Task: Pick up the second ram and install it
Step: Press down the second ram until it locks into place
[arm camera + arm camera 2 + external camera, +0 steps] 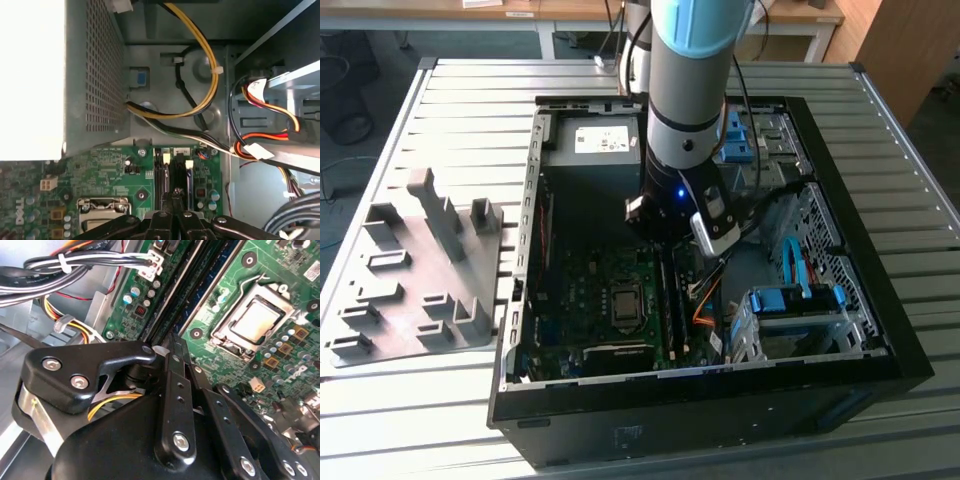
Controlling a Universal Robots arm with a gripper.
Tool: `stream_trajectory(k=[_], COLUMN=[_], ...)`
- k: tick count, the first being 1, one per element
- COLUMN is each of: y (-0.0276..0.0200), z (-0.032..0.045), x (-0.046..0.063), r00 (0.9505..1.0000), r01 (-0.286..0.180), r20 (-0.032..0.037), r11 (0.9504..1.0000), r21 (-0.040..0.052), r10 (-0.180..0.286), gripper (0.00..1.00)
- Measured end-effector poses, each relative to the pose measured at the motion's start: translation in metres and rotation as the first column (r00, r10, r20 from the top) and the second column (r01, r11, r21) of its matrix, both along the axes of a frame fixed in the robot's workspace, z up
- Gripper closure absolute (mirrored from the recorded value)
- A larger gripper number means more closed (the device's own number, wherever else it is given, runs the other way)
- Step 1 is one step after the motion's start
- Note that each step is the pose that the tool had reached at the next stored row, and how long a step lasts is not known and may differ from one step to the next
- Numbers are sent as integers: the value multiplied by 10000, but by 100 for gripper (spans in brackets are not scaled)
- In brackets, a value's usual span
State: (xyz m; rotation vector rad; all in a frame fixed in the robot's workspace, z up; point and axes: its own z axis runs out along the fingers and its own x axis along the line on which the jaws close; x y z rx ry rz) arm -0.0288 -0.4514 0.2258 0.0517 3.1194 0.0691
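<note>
My gripper (175, 338) (176, 193) is low inside the open computer case (520, 300), over the long black memory sockets (672, 300) beside the processor socket (252, 320). Its two black fingers (179, 390) are shut, pressed together. Their tips sit at the top edge of a dark, slim stick, the second ram (177, 174), which stands in the sockets between two white end latches (166, 159). I cannot tell whether the tips pinch its edge or only touch it. The arm (685, 120) hides the fingers in the exterior view.
A grey plastic tray with upright slots (415, 270) lies on the slatted table at the exterior view's left. Cable bundles (75, 265) (200, 95) hang close beside the gripper. The power supply (590, 150) and a drive cage with blue parts (800, 310) flank the motherboard.
</note>
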Motion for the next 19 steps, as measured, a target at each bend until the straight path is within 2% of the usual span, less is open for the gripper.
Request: stream_trajectory(k=[19], y=[11], z=[-90], x=[-1], r00=[10000], r01=[1], r20=[-3], r11=[10000], r21=[-25], r10=[-1], gripper=[90])
